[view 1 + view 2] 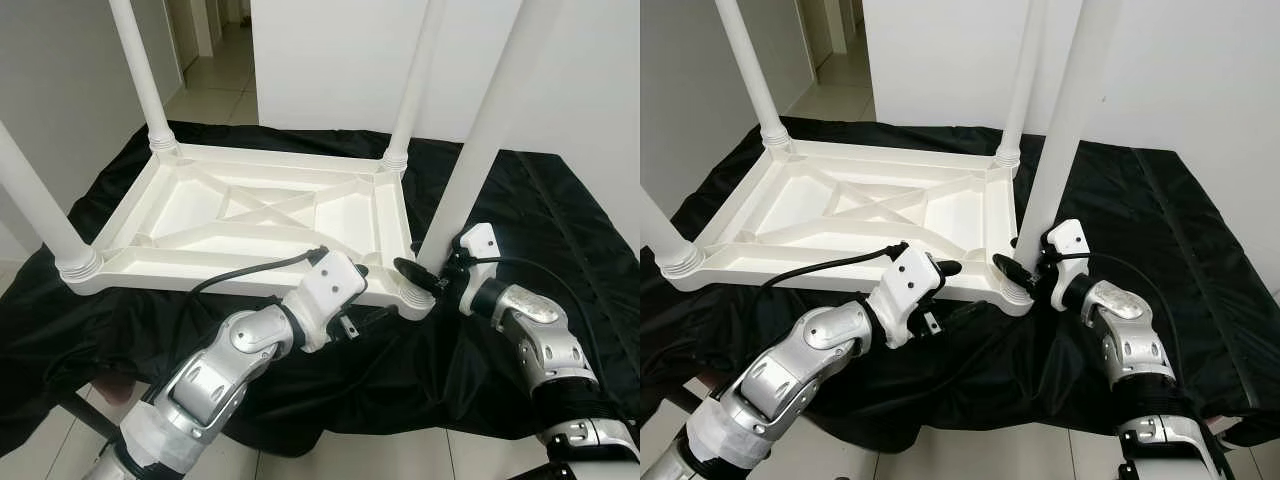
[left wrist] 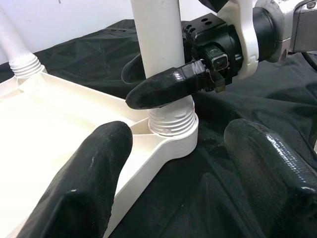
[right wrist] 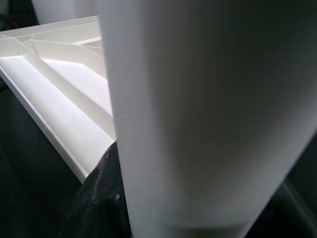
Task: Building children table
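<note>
A white plastic children's table (image 1: pixel 250 215) lies upside down on a black cloth. Three legs stand in its corners: back left (image 1: pixel 140 70), back right (image 1: pixel 415 80) and near left (image 1: pixel 35 210). The fourth leg (image 1: pixel 480 140) stands tilted at the near right corner, its threaded collar (image 2: pixel 171 121) resting in the socket. My right gripper (image 1: pixel 425 275) is shut on this leg just above the collar, one finger (image 2: pixel 163 87) in front and one behind. My left gripper (image 2: pixel 173 183) is open, close to the same corner (image 1: pixel 362 298), touching nothing. The leg (image 3: pixel 198 124) looms close in the right wrist view.
The black cloth (image 1: pixel 520 190) covers a low surface and hangs over its front edge. A white wall rises behind, and a tiled corridor (image 1: pixel 215 80) opens at the back left. Tiled floor (image 1: pixel 400 455) shows below the front edge.
</note>
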Controlling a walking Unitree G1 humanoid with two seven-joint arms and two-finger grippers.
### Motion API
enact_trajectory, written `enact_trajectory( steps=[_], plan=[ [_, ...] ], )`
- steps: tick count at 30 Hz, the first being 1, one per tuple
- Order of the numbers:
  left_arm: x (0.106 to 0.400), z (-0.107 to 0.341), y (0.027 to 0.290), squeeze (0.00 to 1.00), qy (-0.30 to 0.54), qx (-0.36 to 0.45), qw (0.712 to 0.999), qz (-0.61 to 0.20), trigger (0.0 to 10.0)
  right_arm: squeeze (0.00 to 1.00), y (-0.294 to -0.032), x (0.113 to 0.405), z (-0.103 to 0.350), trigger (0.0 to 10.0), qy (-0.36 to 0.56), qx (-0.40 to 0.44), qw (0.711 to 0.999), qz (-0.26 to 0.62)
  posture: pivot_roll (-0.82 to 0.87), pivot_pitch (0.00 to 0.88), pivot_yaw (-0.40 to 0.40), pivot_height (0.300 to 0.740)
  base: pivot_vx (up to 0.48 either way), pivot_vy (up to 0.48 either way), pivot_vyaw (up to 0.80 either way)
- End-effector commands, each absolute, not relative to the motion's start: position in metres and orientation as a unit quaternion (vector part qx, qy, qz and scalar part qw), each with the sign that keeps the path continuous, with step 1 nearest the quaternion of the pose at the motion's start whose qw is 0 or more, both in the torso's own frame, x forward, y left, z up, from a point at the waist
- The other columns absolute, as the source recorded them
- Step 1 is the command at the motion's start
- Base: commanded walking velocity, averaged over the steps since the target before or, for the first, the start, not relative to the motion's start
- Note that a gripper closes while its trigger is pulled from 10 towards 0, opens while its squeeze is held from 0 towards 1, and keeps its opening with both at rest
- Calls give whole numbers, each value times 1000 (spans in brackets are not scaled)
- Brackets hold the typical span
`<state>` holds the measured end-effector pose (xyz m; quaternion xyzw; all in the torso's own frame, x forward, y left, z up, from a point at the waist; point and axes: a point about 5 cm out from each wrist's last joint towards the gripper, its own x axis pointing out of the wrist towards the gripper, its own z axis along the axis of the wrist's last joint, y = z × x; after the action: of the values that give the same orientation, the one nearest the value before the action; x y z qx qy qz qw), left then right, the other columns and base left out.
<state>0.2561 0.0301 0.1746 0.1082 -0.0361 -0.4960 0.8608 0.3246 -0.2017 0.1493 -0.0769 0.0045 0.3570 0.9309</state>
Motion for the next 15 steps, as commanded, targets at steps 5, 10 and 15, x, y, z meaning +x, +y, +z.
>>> enact_trajectory(
  steps=[5,10,15],
  plan=[
    [255,172,30,0,-27,110,851,-512,10000,0,-202,324,142,3020,18,-53,935,351,6,25,-29,740,0,0,0],
    [256,173,30,0,-29,110,852,-510,10000,0,-200,326,153,10000,8,-10,953,303,-1,36,-34,740,0,0,0],
    [256,172,31,0,-27,110,854,-509,10000,0,-187,323,158,10000,-22,-1,968,251,-6,43,-35,740,0,0,0]
  ],
)
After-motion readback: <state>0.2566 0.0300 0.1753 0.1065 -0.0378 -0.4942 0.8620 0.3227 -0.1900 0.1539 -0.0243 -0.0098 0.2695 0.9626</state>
